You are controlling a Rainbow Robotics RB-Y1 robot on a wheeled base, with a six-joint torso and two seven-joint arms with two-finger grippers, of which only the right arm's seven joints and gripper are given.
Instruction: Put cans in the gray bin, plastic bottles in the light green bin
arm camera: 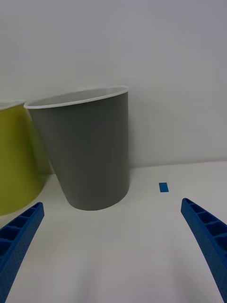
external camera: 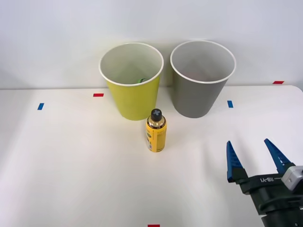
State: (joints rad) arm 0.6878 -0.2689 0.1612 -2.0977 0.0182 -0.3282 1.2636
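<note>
Two bins stand side by side at the far edge of the white table [external camera: 57,165], against the pale wall: the light green bin [external camera: 133,97] on the left and the gray bin [external camera: 199,94] on the right, close together but not touching. Both are upright, with white rims and white insides. A small bit of green [external camera: 140,80] shows inside the light green bin, low against its near wall; too little of it is visible to say what it is.

A yellow can [external camera: 156,133] with a dark cap stands upright on the table just in front of the bins, below the gap between them and nearer the green one. It touches neither.

The right gripper [external camera: 255,156] sits at the near right of the table, its two blue ribbed fingers [external camera: 231,161] spread apart and holding nothing. The can is well to its left and somewhat farther away, with bare table between them. The gray bin lies ahead of the gripper, slightly to its left.

From the wrist, the gray bin [arm camera: 92,151] stands ahead between the spread fingers [arm camera: 19,236], with a slice of the light green bin [arm camera: 16,161] beside it and a blue tape mark [arm camera: 163,187] on the table near the gray bin's base. Other red and blue tape marks [external camera: 98,95] dot the tabletop.
</note>
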